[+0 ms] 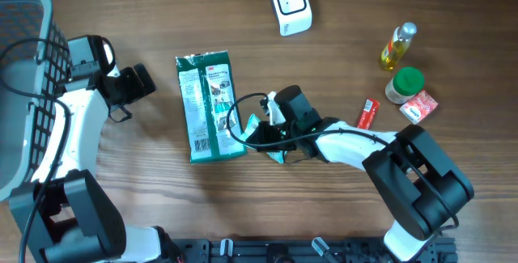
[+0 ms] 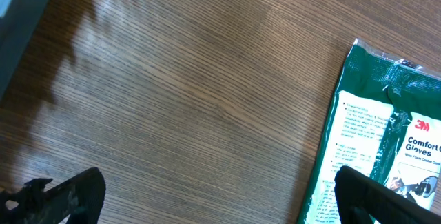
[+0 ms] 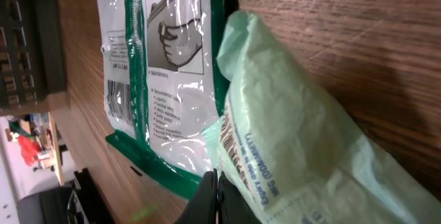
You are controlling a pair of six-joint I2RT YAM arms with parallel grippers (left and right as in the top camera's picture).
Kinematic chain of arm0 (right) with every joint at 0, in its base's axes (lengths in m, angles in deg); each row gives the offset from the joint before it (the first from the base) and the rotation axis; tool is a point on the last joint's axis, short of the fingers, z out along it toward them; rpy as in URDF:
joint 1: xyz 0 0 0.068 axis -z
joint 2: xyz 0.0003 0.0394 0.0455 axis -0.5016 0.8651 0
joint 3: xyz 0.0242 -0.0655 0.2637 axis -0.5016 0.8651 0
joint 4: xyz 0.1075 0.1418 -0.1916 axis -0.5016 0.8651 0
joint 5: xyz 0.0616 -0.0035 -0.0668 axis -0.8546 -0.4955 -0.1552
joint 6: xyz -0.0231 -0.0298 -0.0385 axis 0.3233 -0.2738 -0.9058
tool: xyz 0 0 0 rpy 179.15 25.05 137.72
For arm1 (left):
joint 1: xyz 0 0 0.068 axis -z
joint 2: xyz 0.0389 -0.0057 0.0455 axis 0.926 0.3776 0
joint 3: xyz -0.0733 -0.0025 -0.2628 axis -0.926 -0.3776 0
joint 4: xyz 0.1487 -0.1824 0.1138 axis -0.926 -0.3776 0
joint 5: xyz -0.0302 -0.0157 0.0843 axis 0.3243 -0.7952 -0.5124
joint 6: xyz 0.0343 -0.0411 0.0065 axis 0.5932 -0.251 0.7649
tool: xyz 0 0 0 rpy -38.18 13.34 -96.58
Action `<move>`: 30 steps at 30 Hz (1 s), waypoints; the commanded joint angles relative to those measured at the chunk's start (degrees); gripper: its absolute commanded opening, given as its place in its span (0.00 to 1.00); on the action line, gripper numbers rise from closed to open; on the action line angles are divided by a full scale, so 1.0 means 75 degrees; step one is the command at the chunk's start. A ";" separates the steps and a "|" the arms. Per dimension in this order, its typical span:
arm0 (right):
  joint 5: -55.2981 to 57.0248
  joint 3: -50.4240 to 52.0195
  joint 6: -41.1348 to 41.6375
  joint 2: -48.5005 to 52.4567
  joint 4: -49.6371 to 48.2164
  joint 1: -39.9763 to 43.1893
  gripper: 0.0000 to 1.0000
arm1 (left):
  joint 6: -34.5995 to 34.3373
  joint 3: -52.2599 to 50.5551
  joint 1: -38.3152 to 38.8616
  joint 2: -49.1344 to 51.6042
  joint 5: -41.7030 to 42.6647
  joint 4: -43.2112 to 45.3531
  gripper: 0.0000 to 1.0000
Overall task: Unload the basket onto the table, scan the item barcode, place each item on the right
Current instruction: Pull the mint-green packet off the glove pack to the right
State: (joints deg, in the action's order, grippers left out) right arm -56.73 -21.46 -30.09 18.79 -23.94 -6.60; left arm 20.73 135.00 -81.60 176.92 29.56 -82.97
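right gripper (image 3: 215,195) is pinching pale green packet (image 3: 296,134) at its edge | left gripper (image 1: 142,82) is hanging spread, empty | advice: lifting packet clear of glove pack (image 1: 209,105), turning its printed side toward scanner (image 1: 290,4)

Overhead: the pale green pouch (image 1: 251,124) lies mostly hidden beneath the right arm (image 1: 356,146); the basket (image 1: 20,4) is cut by the left edge. Left wrist: the glove pack (image 2: 386,134) runs off right and bottom. Right wrist: the right tool (image 3: 215,195) shows only a dark sliver; pouch print blurred.
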 commanded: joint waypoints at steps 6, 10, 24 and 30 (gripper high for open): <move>-0.1871 -0.0729 -0.0962 -0.1116 0.0125 0.0452 0.04 | 0.0093 -0.0009 -0.0029 0.0026 0.0061 0.0006 1.00; 0.0227 -0.0691 -0.0711 -0.1215 0.1323 0.0554 0.04 | 0.0093 -0.0009 -0.0029 0.0026 0.0061 0.0003 1.00; 0.1880 -0.0125 -0.0093 -0.0391 0.0603 0.0475 0.04 | 0.0093 -0.0009 -0.0029 0.0026 0.0061 0.0006 1.00; 0.0688 -0.0560 -0.0670 -0.1935 0.1416 0.0513 0.04 | 0.0093 -0.0009 -0.0029 0.0026 0.0061 0.0003 1.00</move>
State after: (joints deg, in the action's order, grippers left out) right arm -48.71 -24.42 -34.17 5.90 -16.97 -2.84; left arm 20.73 135.00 -81.60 176.92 29.56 -82.97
